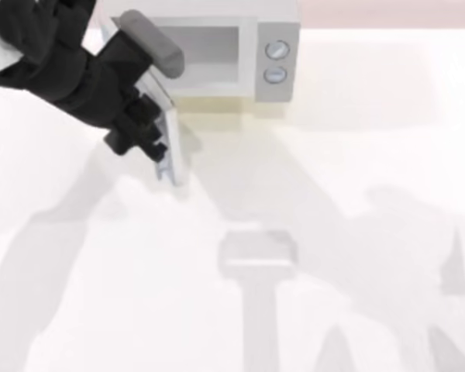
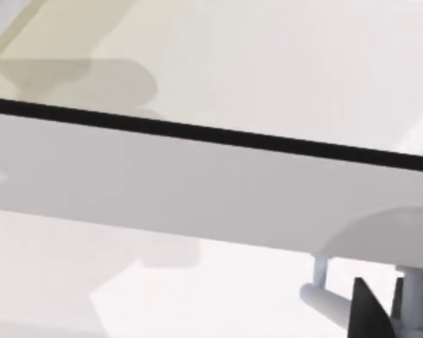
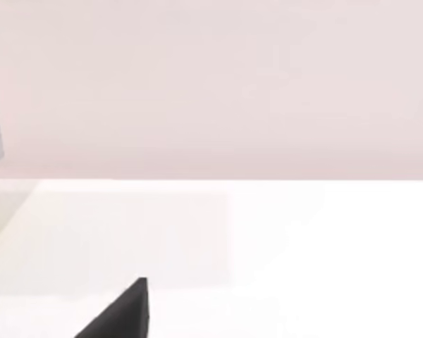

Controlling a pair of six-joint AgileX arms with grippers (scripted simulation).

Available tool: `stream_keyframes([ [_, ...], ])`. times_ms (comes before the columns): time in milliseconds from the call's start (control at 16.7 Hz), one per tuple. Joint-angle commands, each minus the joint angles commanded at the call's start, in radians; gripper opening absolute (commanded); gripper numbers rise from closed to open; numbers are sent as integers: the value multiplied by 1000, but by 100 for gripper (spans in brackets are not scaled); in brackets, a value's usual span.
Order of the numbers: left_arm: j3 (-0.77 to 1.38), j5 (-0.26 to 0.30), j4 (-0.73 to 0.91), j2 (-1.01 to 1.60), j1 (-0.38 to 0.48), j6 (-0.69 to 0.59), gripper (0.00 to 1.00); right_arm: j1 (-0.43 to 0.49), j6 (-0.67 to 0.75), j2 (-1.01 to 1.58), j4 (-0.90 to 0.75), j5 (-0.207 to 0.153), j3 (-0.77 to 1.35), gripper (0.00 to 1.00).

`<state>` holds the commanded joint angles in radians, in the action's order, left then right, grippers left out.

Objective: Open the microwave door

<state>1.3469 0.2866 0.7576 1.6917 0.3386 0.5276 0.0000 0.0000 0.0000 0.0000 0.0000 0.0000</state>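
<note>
The microwave stands at the far edge of the worktop, left of centre in the top view, with its knob panel on the right side of the casing. The pale cavity is exposed. The microwave door is hinged at the left side of the casing and stands swung well out, nearly square to the front face, its free end pointing toward the near edge of the worktop.

The left claw sits against the outer face of the door near its free end, with the left arm reaching in from the far left corner. This position places the claw at the handle, where leverage about the hinge is greatest. In the left wrist view the door crosses the frame as a flat grey band with a dark edge line, and the pale handle bar with its posts appears beside a dark finger. The fingers appear closed around the handle, though the contact itself is partly out of frame.

The right arm is not visible in the top view. The right wrist view shows only one dark fingertip above bare worktop, so the spread of the right claw cannot be determined.

Judged from the door angle, the task is largely complete. Open worktop lies to the left of the door, leaving room for further swing.
</note>
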Motion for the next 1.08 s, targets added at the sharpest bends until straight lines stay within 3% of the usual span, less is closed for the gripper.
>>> stream_keyframes([
  [1080, -10, 16, 15, 0, -16, 36, 0, 0, 0, 0, 0, 0, 0, 100],
])
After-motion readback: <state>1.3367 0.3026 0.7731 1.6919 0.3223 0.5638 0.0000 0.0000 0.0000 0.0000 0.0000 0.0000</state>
